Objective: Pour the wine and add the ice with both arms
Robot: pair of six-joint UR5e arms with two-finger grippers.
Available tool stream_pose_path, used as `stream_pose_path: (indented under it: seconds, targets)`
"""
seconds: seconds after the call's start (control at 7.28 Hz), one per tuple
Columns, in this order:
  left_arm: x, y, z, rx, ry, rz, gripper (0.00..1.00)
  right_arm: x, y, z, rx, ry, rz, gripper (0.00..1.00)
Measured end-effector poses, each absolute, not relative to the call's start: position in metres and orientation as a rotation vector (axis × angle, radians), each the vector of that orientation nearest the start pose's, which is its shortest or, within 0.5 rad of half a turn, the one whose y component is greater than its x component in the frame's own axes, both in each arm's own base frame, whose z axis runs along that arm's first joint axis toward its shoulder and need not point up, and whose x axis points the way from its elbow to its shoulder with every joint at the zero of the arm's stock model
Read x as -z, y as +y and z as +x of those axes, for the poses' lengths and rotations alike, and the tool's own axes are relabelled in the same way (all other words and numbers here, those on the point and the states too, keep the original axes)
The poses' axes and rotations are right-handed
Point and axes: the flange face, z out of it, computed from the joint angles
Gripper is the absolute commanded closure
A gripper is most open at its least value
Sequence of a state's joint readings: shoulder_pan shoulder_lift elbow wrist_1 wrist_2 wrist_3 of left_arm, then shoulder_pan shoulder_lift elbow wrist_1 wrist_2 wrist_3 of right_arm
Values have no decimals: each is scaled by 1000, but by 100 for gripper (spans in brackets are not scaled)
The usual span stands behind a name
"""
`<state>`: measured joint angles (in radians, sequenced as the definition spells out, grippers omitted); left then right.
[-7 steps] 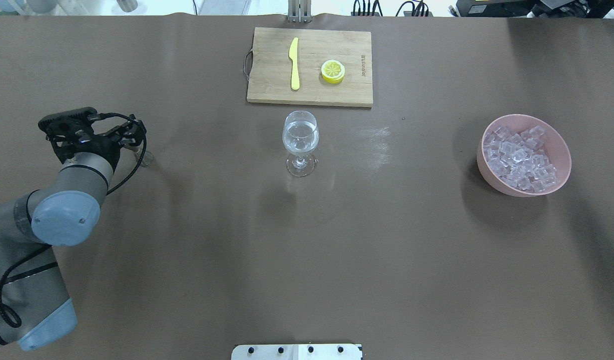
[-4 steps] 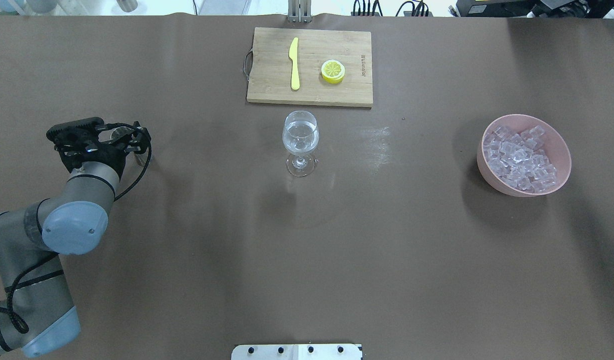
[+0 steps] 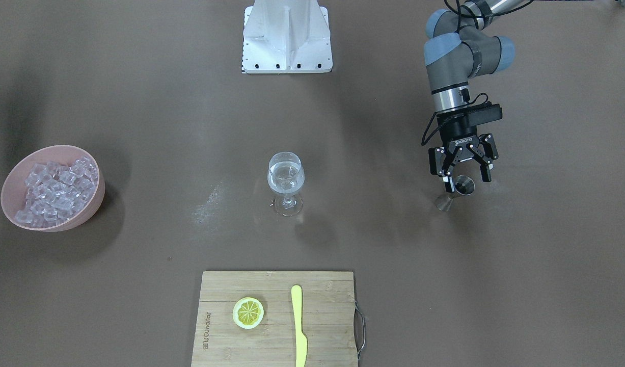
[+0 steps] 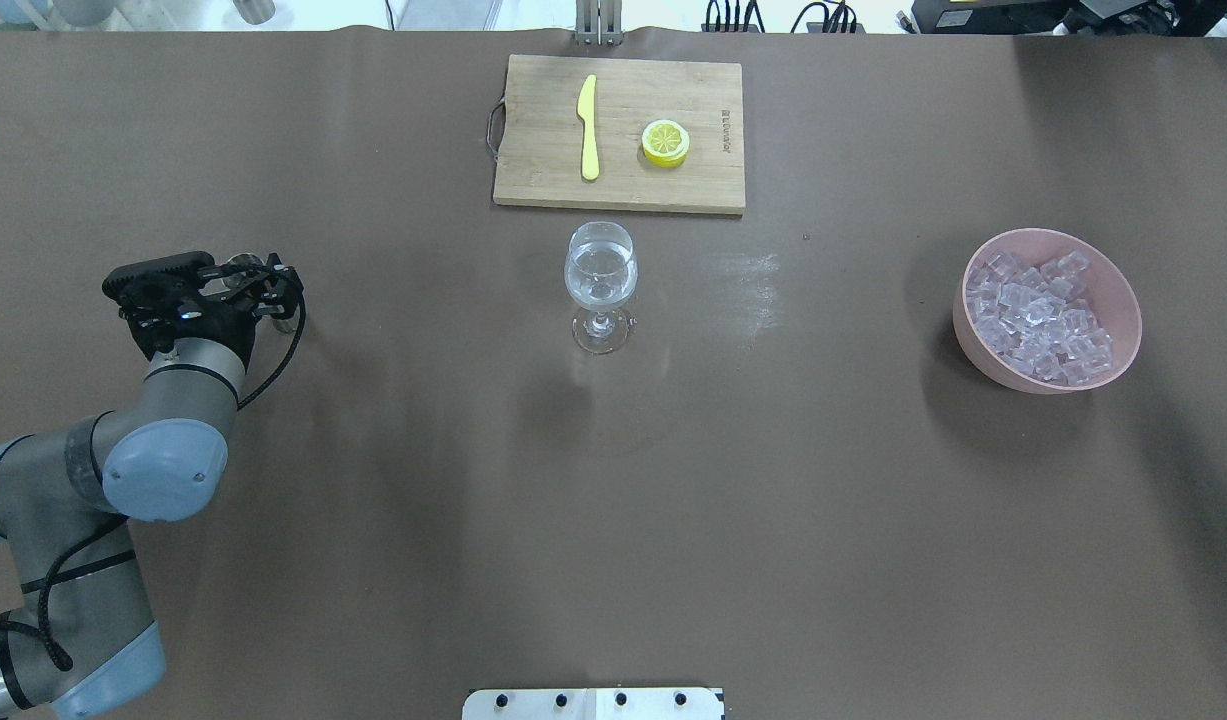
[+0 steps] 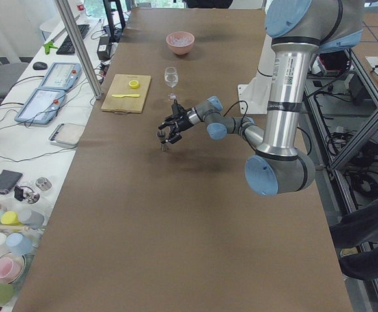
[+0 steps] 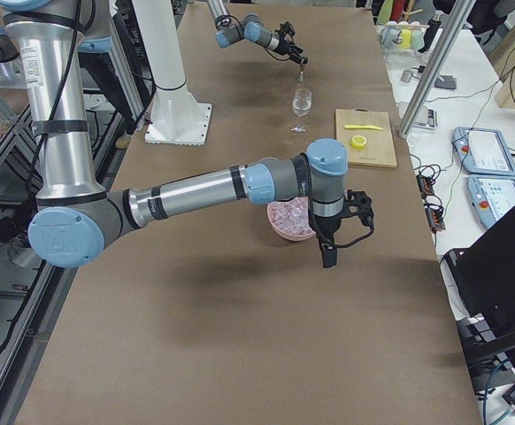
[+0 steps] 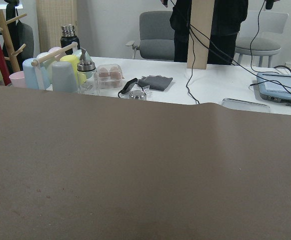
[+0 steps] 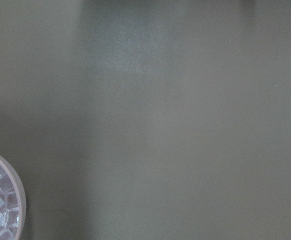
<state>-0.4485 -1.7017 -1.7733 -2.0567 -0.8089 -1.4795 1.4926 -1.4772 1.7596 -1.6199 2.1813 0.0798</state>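
At the far left of the overhead view the left arm [image 4: 163,465] reaches out over the brown table [image 4: 773,520]. The left gripper [image 3: 466,177] points forward and a little down with its jaws spread wide and grips nothing. A small metal jigger [image 3: 462,186] stands on the table right under the fingertips. Whether a finger [image 3: 446,176] touches its rim cannot be told. In the middle of the table stands the wine glass [image 4: 600,270], upright and alone, with clear liquid in its cup, well apart from both grippers. Just past it lies a wooden board [image 4: 533,175] with a yellow knife [image 4: 588,128] and a lemon slice [image 4: 665,142] on it, the two apart from each other. A white base [image 4: 593,703] shows at the near edge. To the right sits a pink bowl [image 4: 993,368], and the ice [image 4: 1038,320] fills it in a heap of clear cubes; no cube shows in the glass. The right arm [image 6: 196,190] shows only in the side view, stretched over the table. The right gripper [image 6: 328,257] hangs near the bowl's edge, on the side away from the glass. Whether its jaws are apart or closed cannot be told, and nothing shows in them. Its wrist view shows only bare table and a bit of the bowl's rim with cubes at the lower left corner.
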Motion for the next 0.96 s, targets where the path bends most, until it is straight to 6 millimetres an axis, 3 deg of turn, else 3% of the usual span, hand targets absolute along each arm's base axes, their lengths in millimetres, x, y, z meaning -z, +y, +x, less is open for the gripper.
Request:
stream_pose_path:
  seconds: [0.96]
  targets:
    - [-444,-427,427,630,548,910,2,-533,-537,34,70,-624,177,0]
